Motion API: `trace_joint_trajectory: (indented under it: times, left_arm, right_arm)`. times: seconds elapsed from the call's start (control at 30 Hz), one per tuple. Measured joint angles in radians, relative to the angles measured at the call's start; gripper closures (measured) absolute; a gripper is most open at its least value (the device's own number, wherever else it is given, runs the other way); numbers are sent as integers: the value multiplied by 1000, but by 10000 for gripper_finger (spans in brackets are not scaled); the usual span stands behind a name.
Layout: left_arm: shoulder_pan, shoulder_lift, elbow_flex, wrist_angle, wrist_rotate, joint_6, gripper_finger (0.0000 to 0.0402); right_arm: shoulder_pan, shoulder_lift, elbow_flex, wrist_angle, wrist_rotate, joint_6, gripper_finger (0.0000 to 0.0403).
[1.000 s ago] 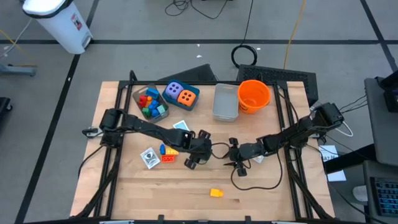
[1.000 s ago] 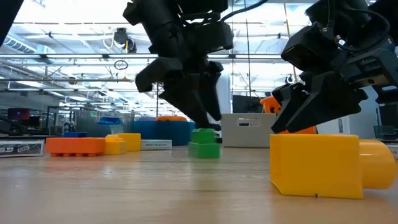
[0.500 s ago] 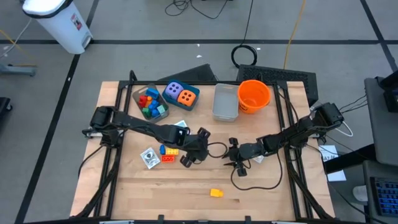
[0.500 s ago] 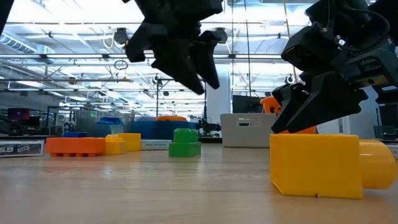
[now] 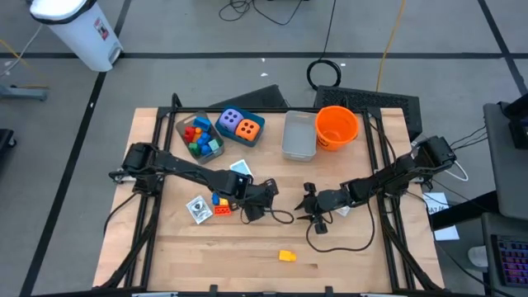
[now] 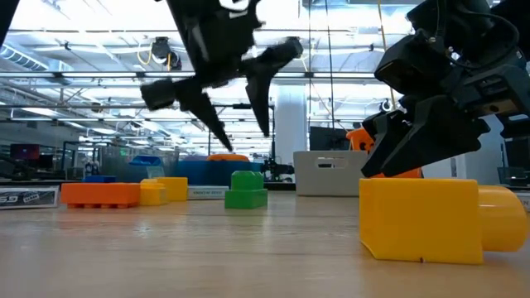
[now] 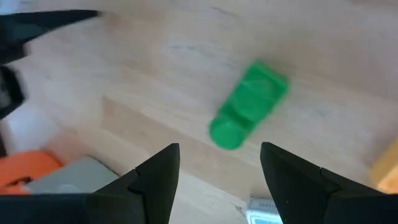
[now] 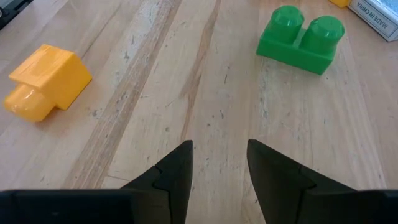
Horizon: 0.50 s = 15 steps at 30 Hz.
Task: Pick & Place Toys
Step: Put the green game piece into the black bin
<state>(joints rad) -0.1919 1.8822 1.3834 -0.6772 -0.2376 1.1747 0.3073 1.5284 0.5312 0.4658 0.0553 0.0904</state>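
A green two-stud brick (image 7: 249, 104) stands on its base on the table, studs up; it also shows in the low view (image 6: 246, 189) and the right wrist view (image 8: 303, 36). My left gripper (image 7: 217, 168) hangs open above it (image 6: 224, 91), touching nothing. My right gripper (image 8: 221, 162) waits open and low at mid-table (image 5: 307, 202), pointing at the green brick. A yellow brick (image 5: 286, 256) lies near the front edge. Orange, blue and yellow bricks (image 5: 221, 202) sit left of my left gripper (image 5: 256, 202).
At the back stand a grey box (image 5: 200, 136) of bricks, two spotted dice (image 5: 239, 124), a grey bin (image 5: 299, 134) and an orange bucket (image 5: 337, 125). Flat cards (image 5: 198, 208) lie left of centre. A black cable loops on the table by my right gripper.
My left gripper has risen from around the green brick and rolled about its own axis, its fingers now spread sideways above the brick. The green brick has shifted a little toward the table's left and stays upright on the table.
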Motion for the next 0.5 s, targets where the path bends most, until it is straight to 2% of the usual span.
trace_joint_trajectory:
  times: [0.13,0.5]
  left_arm:
    - [0,27,0,1,0,104,170]
    - [2,90,0,45,8,209,170]
  right_arm:
    - [0,0,0,-1,0,-1,259]
    - [0,0,0,-3,0,-1,259]
